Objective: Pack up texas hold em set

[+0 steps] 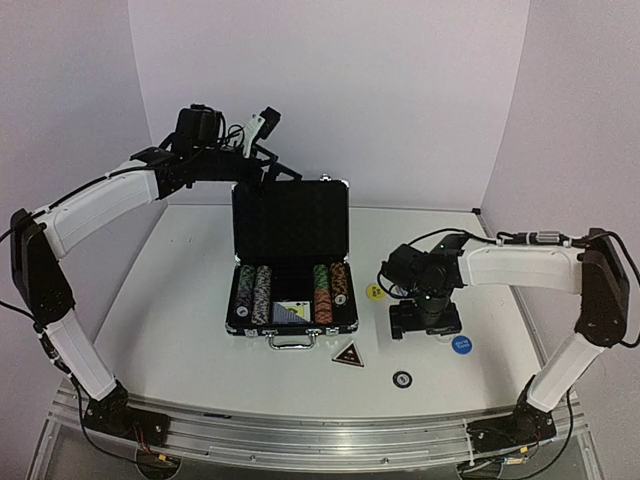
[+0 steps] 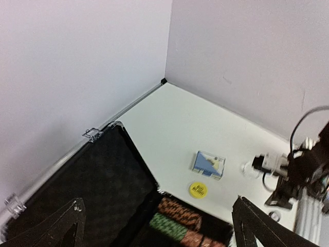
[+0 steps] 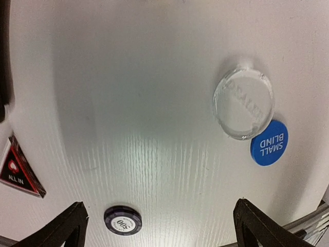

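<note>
The black silver-edged briefcase (image 1: 292,222) stands open mid-table, lid upright. Rows of striped poker chips (image 1: 262,293) and a blue card deck (image 1: 291,312) lie in its base. My left gripper (image 1: 270,160) hovers open above the lid's top left edge; its wrist view shows the foam lid (image 2: 92,180), the chips (image 2: 177,216), a second blue deck (image 2: 209,163) and a yellow disc (image 2: 198,189) on the table. My right gripper (image 3: 162,231) hangs open over bare table, with a purple chip (image 3: 122,220), clear disc (image 3: 243,104), blue disc (image 3: 269,143) and dark triangular marker (image 3: 20,170) around it.
From above, the triangular marker (image 1: 347,356) and the purple chip (image 1: 402,380) lie to the right of the case handle (image 1: 291,341). The blue disc (image 1: 461,345) sits right of my right gripper (image 1: 425,322). White walls close in behind and at both sides.
</note>
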You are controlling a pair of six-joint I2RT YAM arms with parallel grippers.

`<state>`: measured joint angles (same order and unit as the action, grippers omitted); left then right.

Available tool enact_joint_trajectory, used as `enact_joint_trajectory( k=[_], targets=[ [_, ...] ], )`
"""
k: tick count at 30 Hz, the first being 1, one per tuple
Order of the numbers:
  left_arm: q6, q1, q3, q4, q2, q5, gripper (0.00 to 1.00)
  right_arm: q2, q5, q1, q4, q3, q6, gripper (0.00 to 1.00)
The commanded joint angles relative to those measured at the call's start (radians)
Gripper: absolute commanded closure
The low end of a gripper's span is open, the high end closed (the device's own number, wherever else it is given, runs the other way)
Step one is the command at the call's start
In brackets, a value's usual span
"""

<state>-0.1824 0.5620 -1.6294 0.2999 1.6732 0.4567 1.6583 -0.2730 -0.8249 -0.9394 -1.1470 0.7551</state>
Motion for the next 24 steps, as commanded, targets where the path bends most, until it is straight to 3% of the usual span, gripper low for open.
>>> enact_joint_trajectory(
  k=[1,5,12,24],
  targets=[
    [0.532,0.02,0.179,-0.166,-0.059,-0.086,0.0,-0.127,0.122,0.0,0.078,0.101,-0.055,0.05],
    [0.644,0.12,0.336,-0.088,-0.148,-0.288,0.0,-0.161,0.172,-0.011,0.145,0.209,-0.063,0.08],
    [0.818,0.193,0.57,0.058,-0.306,-0.423,0.0,-0.12,0.228,-0.068,0.228,0.247,-0.09,0.12],
    [0.901,0.194,0.666,0.164,-0.441,-0.516,0.0,0.005,0.169,-0.146,0.229,0.215,-0.084,0.26]
  ],
)
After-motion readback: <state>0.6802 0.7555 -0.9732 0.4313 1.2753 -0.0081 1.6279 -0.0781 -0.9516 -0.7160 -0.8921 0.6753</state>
